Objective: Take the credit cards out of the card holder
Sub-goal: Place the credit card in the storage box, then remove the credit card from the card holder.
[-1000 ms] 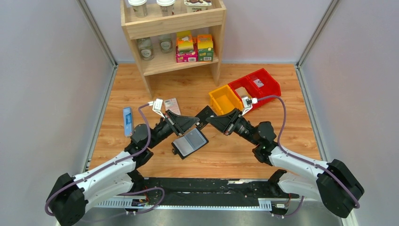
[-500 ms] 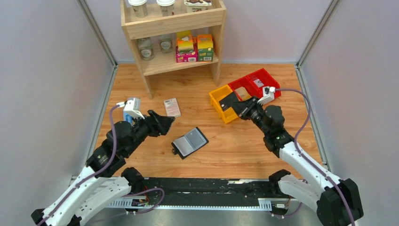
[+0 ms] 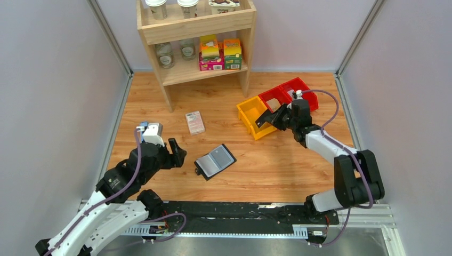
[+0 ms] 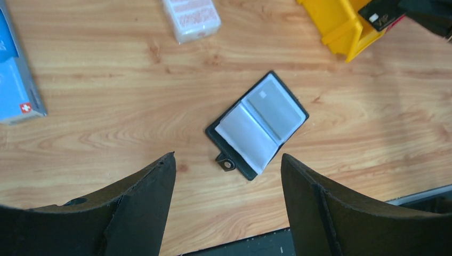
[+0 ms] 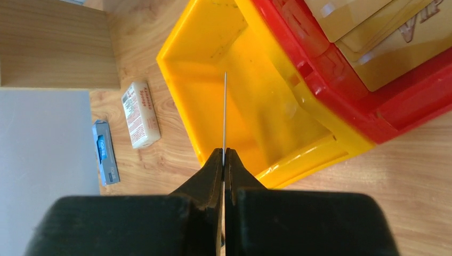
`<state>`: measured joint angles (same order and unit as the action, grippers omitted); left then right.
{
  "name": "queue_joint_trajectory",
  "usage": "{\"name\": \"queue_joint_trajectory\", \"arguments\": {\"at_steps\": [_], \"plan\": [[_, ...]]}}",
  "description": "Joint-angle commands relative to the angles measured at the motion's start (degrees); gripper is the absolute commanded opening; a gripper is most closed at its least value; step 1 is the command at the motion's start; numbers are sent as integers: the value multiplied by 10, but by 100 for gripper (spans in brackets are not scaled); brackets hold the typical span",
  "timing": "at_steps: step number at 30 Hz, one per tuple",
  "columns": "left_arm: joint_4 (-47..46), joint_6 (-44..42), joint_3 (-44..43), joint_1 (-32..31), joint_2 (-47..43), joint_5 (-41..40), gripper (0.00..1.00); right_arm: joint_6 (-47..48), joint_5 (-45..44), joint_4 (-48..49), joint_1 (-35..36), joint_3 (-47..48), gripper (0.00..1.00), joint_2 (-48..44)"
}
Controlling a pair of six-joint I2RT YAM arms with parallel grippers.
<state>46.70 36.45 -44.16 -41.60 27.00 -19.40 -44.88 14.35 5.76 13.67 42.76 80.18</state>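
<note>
My right gripper (image 5: 224, 154) is pinched shut on one thin dark credit card (image 5: 224, 106), held on its edge over the yellow plastic bin (image 5: 314, 144). So I think one card is out. My left gripper (image 4: 228, 160) hangs wide open, holding nothing, to the left of the black fold-open card holder (image 4: 242, 136), which lies flat on the wooden table (image 4: 106, 96). A grey card (image 4: 275, 109) sits in its clear pocket, so that one is left to do. Bare wood lies all round the holder, but the table's near edge is close. The red plastic bin (image 5: 373, 106) touches the yellow one.
</note>
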Motion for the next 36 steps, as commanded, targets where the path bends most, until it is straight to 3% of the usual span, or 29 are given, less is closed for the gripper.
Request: {"name": "queue_joint_trajectory", "arguments": {"at_steps": [1,8,14,19,24,31,36], "plan": [[12,25,14,0,32,34,79,7,45,6,0,50,0,59],[-21,44,34,0,74,83,80,-26,38,7,13,93,0,150],[-66,67,61,0,92,120,80,-29,6,-50,26,144,2,205],[-76,77,63,0,103,131,80,-17,-27,-101,30,156,27,208],[-86,86,61,0,105,135,80,10,-56,-123,34,139,48,153],[-118,95,53,-1,135,146,80,72,-141,-195,58,149,61,53],[-167,100,46,-1,174,161,78,129,-180,-207,117,137,62,-16]]}}
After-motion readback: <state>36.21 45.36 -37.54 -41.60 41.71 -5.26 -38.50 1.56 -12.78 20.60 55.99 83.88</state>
